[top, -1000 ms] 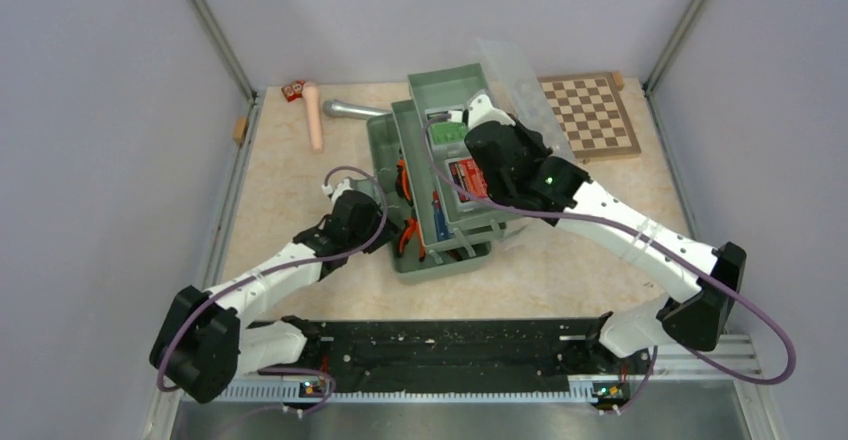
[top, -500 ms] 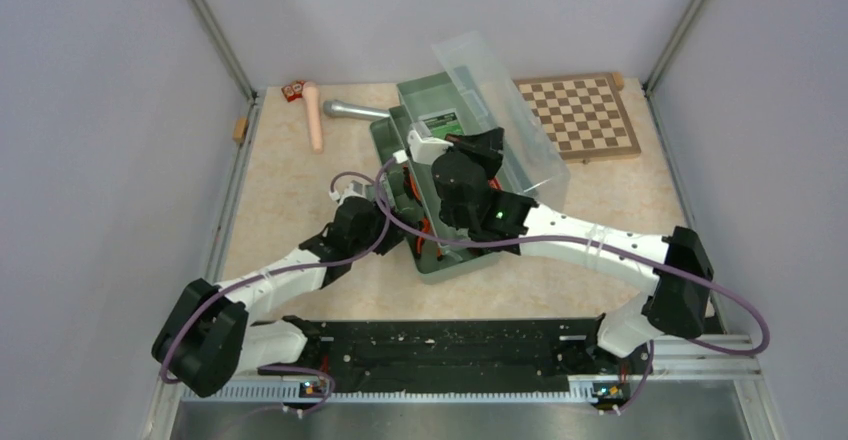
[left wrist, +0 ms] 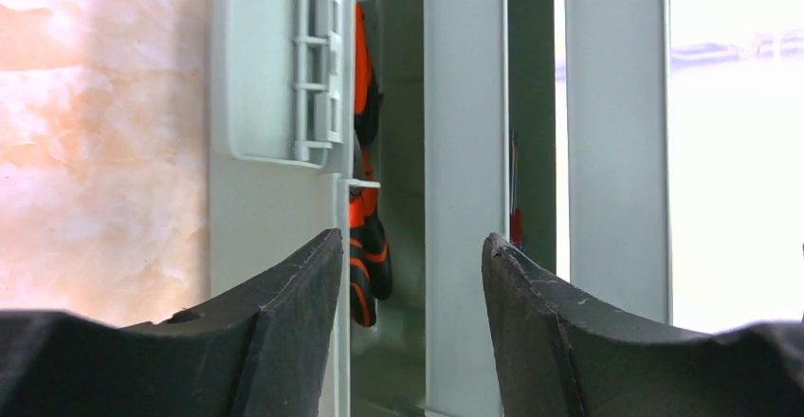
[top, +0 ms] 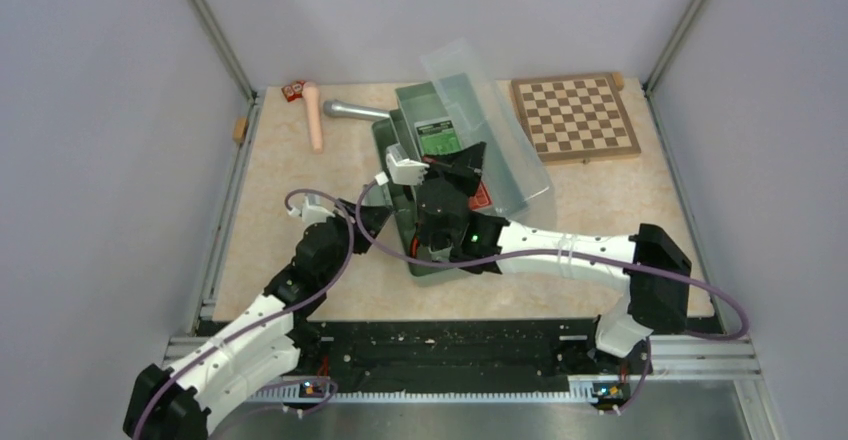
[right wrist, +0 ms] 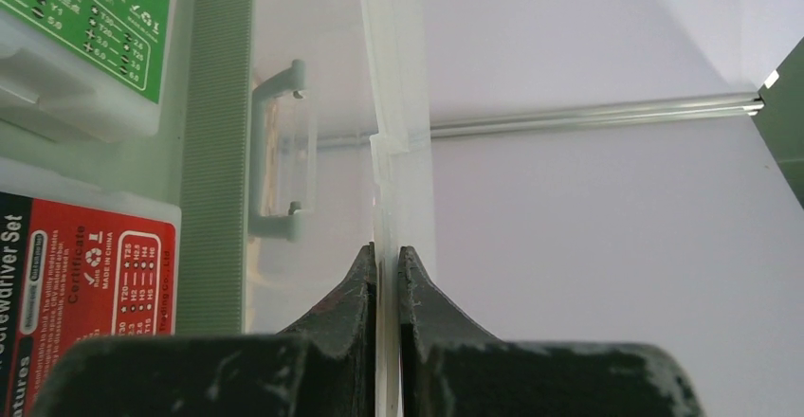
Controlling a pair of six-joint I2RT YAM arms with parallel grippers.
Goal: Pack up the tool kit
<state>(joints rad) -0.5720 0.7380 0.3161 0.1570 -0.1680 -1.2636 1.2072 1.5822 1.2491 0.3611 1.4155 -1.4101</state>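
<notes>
Right wrist: R gripper (right wrist: 386, 251) pinched tight on clear lid (right wrist: 398, 104) edge. L gripper (left wrist: 412, 246) jaws apart, empty, at toolbox's (top: 388, 150) 8 o'clock; toolbox mid-table, pliers (left wrist: 365, 246) inside.

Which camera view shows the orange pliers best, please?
The left wrist view: the pliers show close and unblocked inside the toolbox. The top view hardly shows them, and the right wrist view shows nothing of them.

At the far right we see a wooden chessboard (top: 574, 117) lying flat. At the far left we note a silver microphone (top: 352, 111), a pale pink rod (top: 313, 115) beside it, and small red blocks (top: 293, 90).
</notes>
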